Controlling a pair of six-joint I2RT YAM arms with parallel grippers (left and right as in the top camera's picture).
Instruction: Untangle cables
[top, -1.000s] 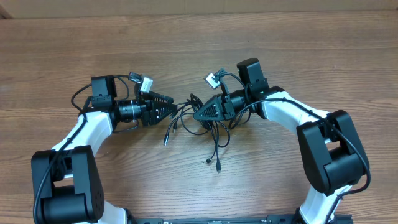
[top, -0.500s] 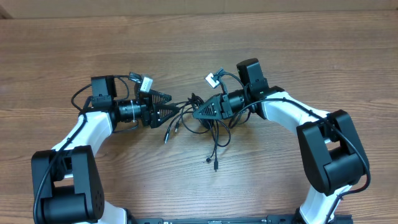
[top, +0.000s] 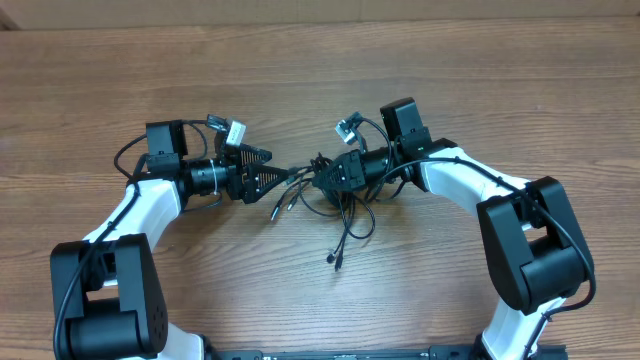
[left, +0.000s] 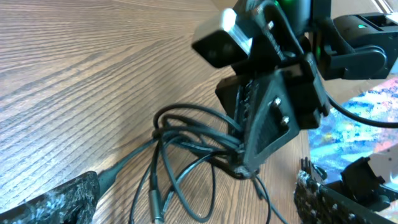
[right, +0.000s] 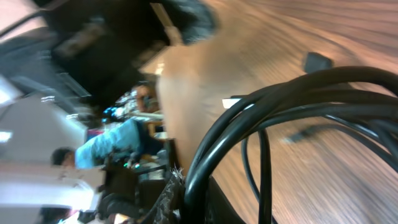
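Jaws of the left gripper (top: 274, 170) stand wide apart, holding nothing; one cord runs close beside a finger (left: 53, 200). Between the two arms, the cables (top: 348, 218) hang tangled above the wooden table (top: 320, 80), loose plug ends trailing toward the robot. The right gripper (top: 321, 181) is clamped on the bundle's loops, lowering them.

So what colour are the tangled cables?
The cables are black; clearest in the left wrist view.
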